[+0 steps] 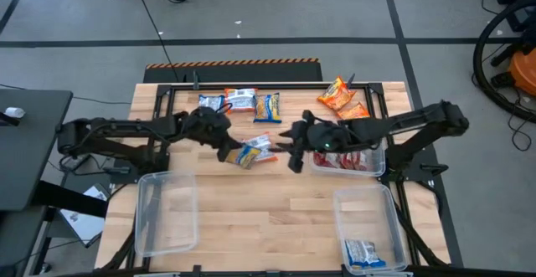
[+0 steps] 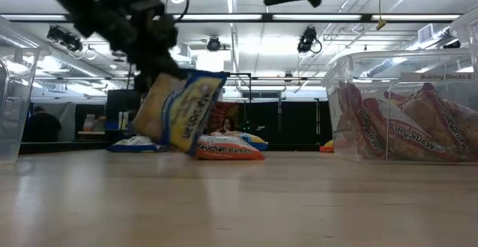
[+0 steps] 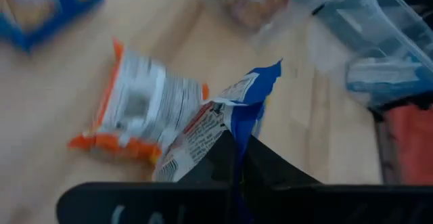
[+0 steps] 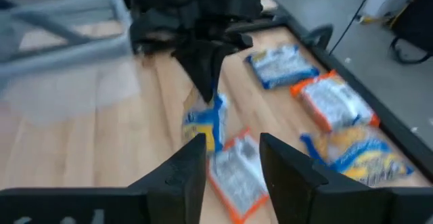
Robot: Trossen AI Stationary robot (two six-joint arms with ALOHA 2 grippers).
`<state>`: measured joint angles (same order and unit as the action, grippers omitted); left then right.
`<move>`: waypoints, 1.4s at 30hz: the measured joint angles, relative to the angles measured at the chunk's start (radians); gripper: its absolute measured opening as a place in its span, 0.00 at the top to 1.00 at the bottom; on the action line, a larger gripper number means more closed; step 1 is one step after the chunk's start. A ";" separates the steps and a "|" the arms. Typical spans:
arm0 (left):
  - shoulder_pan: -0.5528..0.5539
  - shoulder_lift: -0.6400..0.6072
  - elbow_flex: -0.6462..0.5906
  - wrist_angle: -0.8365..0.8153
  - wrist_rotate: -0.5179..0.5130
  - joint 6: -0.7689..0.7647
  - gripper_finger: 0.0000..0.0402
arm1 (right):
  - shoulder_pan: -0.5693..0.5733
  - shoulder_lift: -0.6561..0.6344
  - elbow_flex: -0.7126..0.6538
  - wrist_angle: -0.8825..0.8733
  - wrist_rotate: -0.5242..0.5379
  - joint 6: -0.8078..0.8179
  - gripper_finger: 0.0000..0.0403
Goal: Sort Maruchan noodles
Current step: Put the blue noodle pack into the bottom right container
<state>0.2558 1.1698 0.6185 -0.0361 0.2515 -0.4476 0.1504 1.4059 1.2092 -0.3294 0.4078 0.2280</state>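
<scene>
Low view shows your left gripper (image 2: 160, 72) with jaws pinching the blue-and-yellow packet (image 2: 179, 113) just above the tabletop (image 2: 239, 202). Lift slowly; your right gripper's (image 4: 233, 160) jaws are spread nearby.

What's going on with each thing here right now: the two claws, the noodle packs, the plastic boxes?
Left gripper: shut on blue-and-yellow packet, lifted off the table.
Right gripper: open, empty, above the table's middle.
Orange packet: lying flat beside the lifted one.
Left bin: empty.
Bin by the right arm: holds red packets.
Front right bin: holds one blue packet.
Remaining packets: lying along the far edge.
</scene>
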 joint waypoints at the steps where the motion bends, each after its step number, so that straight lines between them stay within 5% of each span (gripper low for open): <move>1: -0.013 0.000 0.039 -0.028 -0.032 0.026 0.97 | -0.010 0.013 0.009 0.020 -0.003 -0.003 0.61; 8: -0.061 0.000 0.219 -0.153 -0.178 0.170 0.97 | -0.092 0.065 0.020 0.081 -0.069 0.006 0.53; 14: -0.102 0.038 0.296 -0.172 -0.262 0.310 0.97 | -0.144 0.101 0.020 0.188 -0.225 -0.109 0.54; 24: -0.184 0.157 0.419 -0.176 -0.307 0.389 0.97 | -0.158 0.148 0.019 0.157 -0.249 -0.118 0.57; 37: -0.227 0.169 0.460 -0.198 -0.335 0.389 0.93 | -0.159 0.145 0.021 0.102 -0.346 -0.097 0.86; 42: -0.226 0.156 0.476 -0.203 -0.312 0.383 0.79 | -0.159 0.145 0.020 0.099 -0.350 -0.092 0.97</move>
<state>0.0296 1.3254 1.0944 -0.2387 -0.0603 -0.0643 -0.0082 1.5513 1.2297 -0.2304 0.0579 0.1362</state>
